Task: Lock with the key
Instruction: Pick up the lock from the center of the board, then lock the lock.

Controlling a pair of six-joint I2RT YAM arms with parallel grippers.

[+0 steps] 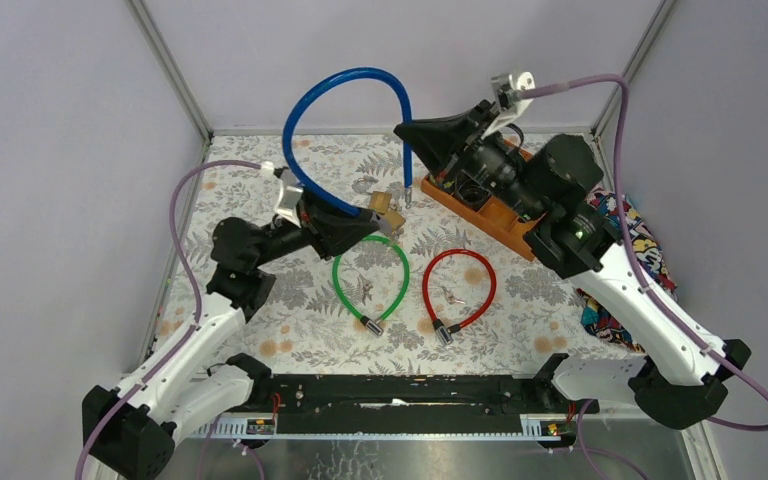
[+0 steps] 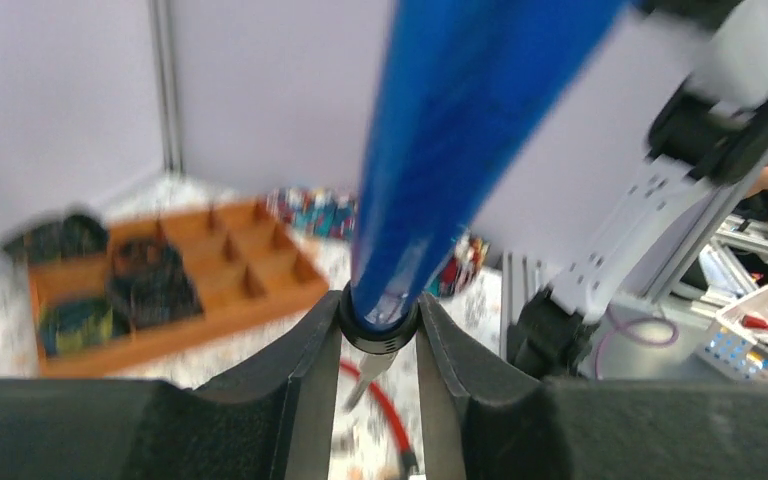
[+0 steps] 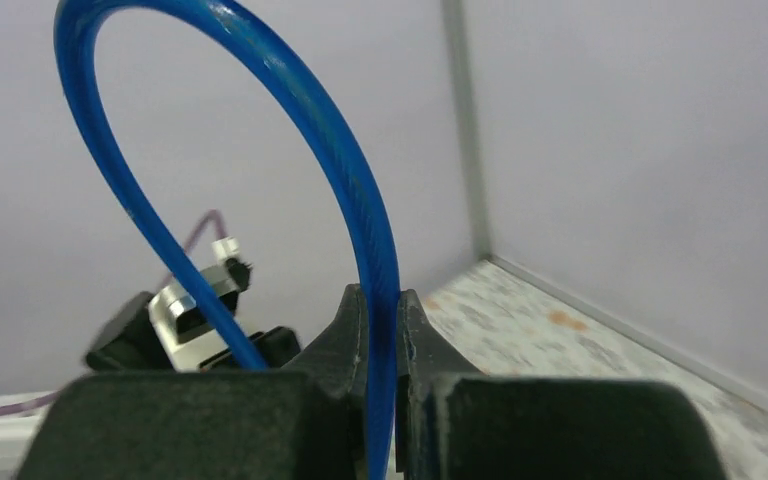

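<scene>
A blue cable lock (image 1: pixel 345 85) arches high above the table between both grippers. My left gripper (image 1: pixel 365 215) is shut on one end of it. In the left wrist view (image 2: pixel 378 322) the fingers clamp the cable's black collar (image 2: pixel 378 335), and a silver metal piece (image 2: pixel 363 378) sticks out below it. I cannot tell whether that piece is a key. My right gripper (image 1: pixel 407 130) is shut on the cable near its other end, whose tip (image 1: pixel 407 198) hangs free. The right wrist view (image 3: pixel 380 325) shows the cable (image 3: pixel 365 215) pinched between its fingers.
A green cable lock (image 1: pixel 370 280) and a red cable lock (image 1: pixel 458 288) lie looped on the floral table top. An orange wooden tray (image 1: pixel 480 212) with compartments sits under the right arm. A colourful cloth (image 1: pixel 632 240) lies at the right edge. Walls enclose the back and sides.
</scene>
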